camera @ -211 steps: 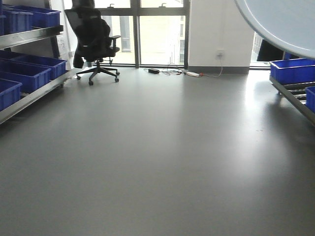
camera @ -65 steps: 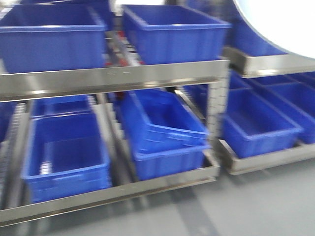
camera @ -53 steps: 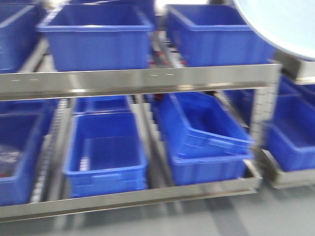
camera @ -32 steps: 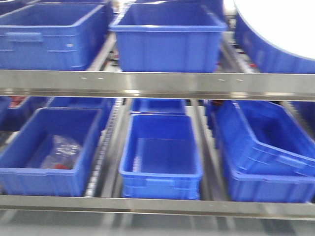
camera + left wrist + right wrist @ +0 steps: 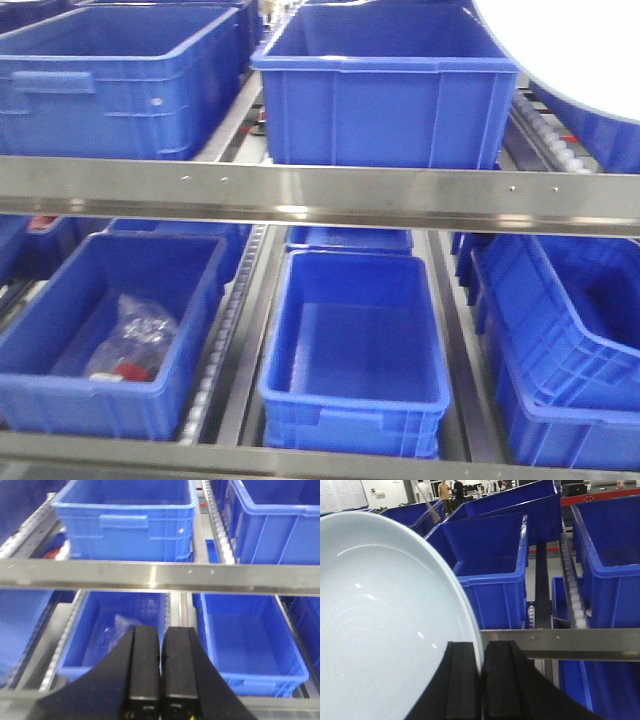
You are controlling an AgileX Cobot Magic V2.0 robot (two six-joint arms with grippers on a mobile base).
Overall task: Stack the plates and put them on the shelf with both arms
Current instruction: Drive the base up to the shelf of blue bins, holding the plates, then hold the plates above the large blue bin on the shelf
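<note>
Across the front view, the shelf [image 5: 320, 195] is filling nearly the whole frame, its brushed steel front bar running level from left to right. On the upper tier a large blue crate [image 5: 380, 100] is sitting at the middle, with a second blue crate [image 5: 110, 80] just beside it on the left. A roller rail [image 5: 225, 340] is running from near to far on the lower tier. To its right an open lower crate [image 5: 355, 340] is lying level. At the right edge a tilted crate [image 5: 560, 330] is leaning at an angle inside another one.

High in the right corner of the front view, the plate [image 5: 580, 40] is showing as a bright white curve with a thin bluish rim, hanging in front of the upper tier. From the right wrist view the plate [image 5: 385, 620] is looking very pale blue-white and glossy. Small highlights and faint rings are showing on its face, and a low upturned rim is curving round it. It is standing tilted on its edge. Whether a second plate is lying against it cannot be told.

The right gripper [image 5: 481, 652] is pinching that rim, one black finger on each side. The left gripper [image 5: 161, 632] is holding nothing, its fingers [image 5: 145, 665] pressed almost together with only a thin line between them, near the steel bar.

Down in the lower left crate [image 5: 60, 370], a crumpled clear bag [image 5: 135, 335] is lying on the bottom.
</note>
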